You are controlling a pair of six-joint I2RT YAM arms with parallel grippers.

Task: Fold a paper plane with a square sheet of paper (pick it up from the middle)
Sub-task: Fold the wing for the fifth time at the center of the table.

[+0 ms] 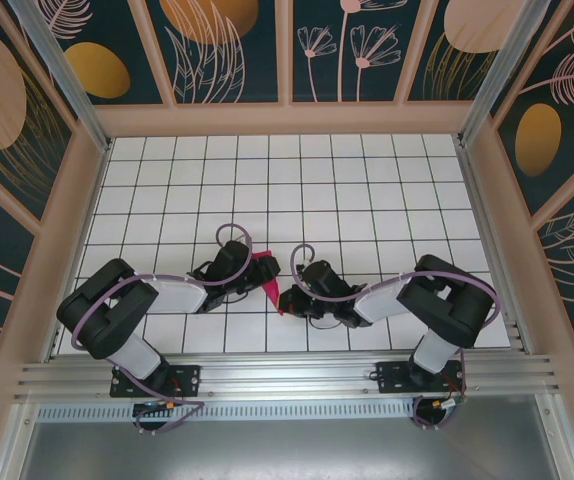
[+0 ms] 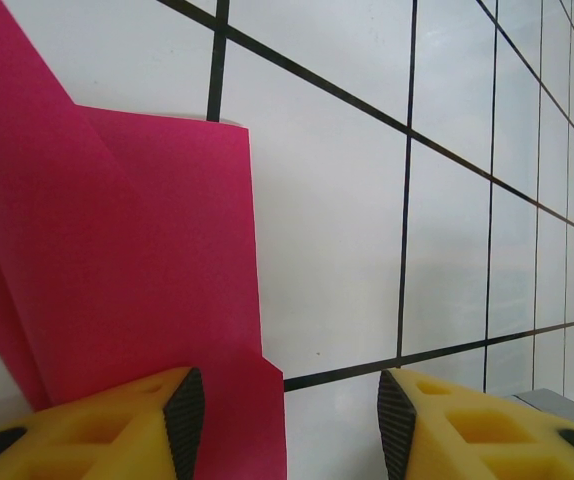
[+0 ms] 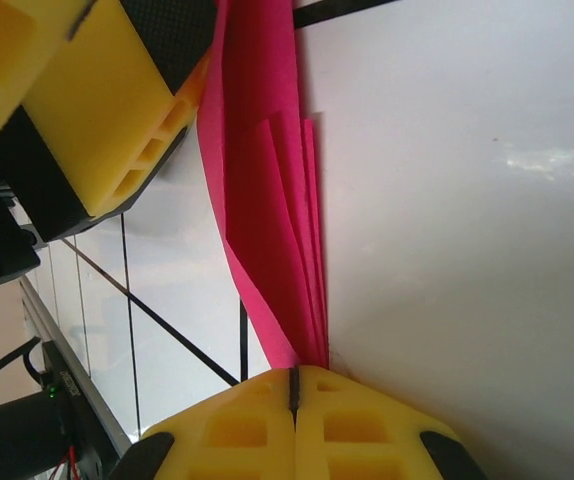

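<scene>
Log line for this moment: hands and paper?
left hand: open over folded paper | right hand: shut on its end | plane: unfinished

- This is looking like a robotics lab cell: two black-and-white arms (image 1: pixel 127 310) are sitting bolted to an aluminium rail (image 1: pixel 287 375) behind the left gripper (image 1: pixel 252 266) and the right gripper (image 1: pixel 287 300).
- A white table (image 1: pixel 367 190) ruled in a black grid is lying under both grippers and stretching on ahead of them.
- Framed wall panels (image 1: pixel 227 50) painted with leaves and flowers are boxing the table in ahead of the grippers and on both sides.
- Purple cables (image 1: pixel 167 278) are looping along the arms behind the grippers.
</scene>
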